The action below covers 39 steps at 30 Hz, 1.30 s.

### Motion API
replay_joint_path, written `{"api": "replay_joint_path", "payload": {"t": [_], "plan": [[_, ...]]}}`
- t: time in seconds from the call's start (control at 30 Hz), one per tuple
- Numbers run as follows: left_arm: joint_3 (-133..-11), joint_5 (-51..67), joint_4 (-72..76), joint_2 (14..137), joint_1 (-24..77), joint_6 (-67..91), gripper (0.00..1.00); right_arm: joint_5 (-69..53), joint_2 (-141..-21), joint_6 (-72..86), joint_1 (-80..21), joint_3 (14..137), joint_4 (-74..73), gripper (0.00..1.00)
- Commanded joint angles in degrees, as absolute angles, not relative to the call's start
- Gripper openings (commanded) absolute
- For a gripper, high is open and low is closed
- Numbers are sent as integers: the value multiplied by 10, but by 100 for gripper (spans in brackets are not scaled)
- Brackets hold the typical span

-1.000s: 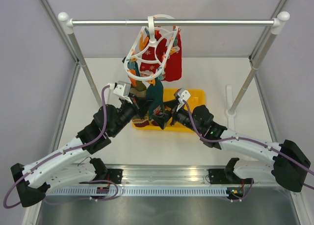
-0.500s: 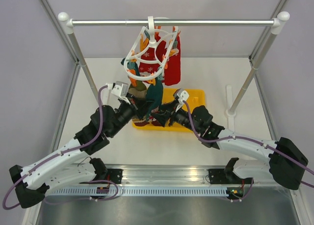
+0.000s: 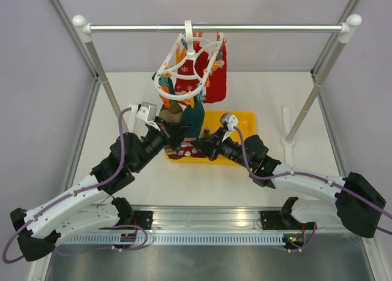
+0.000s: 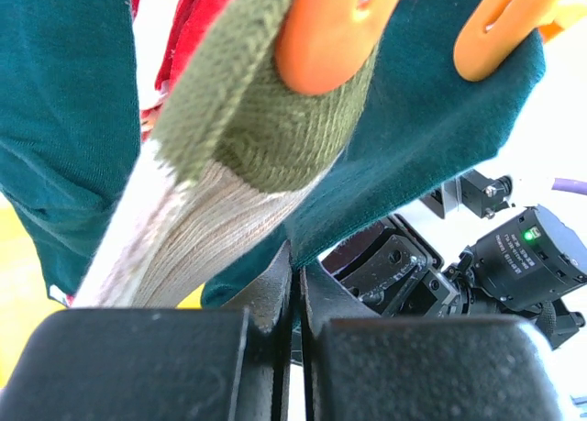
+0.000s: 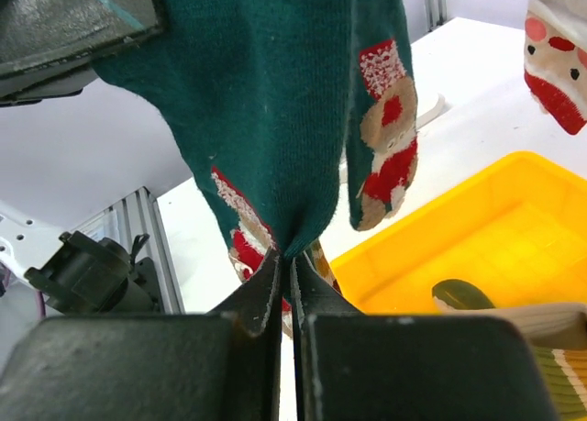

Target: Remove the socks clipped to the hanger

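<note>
The white hanger (image 3: 188, 65) hangs by its hook from the rail, with orange pegs (image 4: 326, 31) holding the socks. A red sock (image 3: 215, 79) hangs at its right side. Below the middle hangs a dark teal sock (image 3: 193, 119). My left gripper (image 4: 296, 267) is shut on an edge of the teal sock (image 4: 431, 118), beside a beige and olive sock (image 4: 229, 164). My right gripper (image 5: 286, 256) is shut on the lower end of the teal sock (image 5: 266, 100), which bears festive prints. In the top view the two grippers, left (image 3: 174, 135) and right (image 3: 198, 147), meet under the hanger.
A yellow bin (image 3: 244, 119) sits on the table under the hanger; a striped sock with an olive toe (image 5: 468, 297) lies in it (image 5: 514, 247). The metal rail (image 3: 257, 28) spans the back on two slanted posts. A red and white sock (image 5: 555, 59) dangles at the upper right.
My right gripper has shut on the teal sock's lower end after standing open, shifting slightly left. The left gripper stays shut. The hanger has swung a little.
</note>
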State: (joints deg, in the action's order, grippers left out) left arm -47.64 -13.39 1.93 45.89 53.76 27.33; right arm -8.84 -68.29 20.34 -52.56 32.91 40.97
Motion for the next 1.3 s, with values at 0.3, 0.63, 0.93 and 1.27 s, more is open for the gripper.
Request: {"api": "replay_joint_path", "payload": {"t": [0.3, 0.63, 0.93, 1.27], "plan": [[-453, -143, 40, 410, 540, 276, 27, -87, -650, 202, -527, 329, 376, 1], [-454, -86, 54, 380, 540, 258, 58, -75, -672, 187, -527, 350, 338, 1], [-510, -100, 65, 409, 540, 246, 63, -69, -696, 179, -531, 379, 321, 1], [-569, -141, 75, 448, 540, 216, 66, -68, -709, 175, -532, 388, 313, 1]]}}
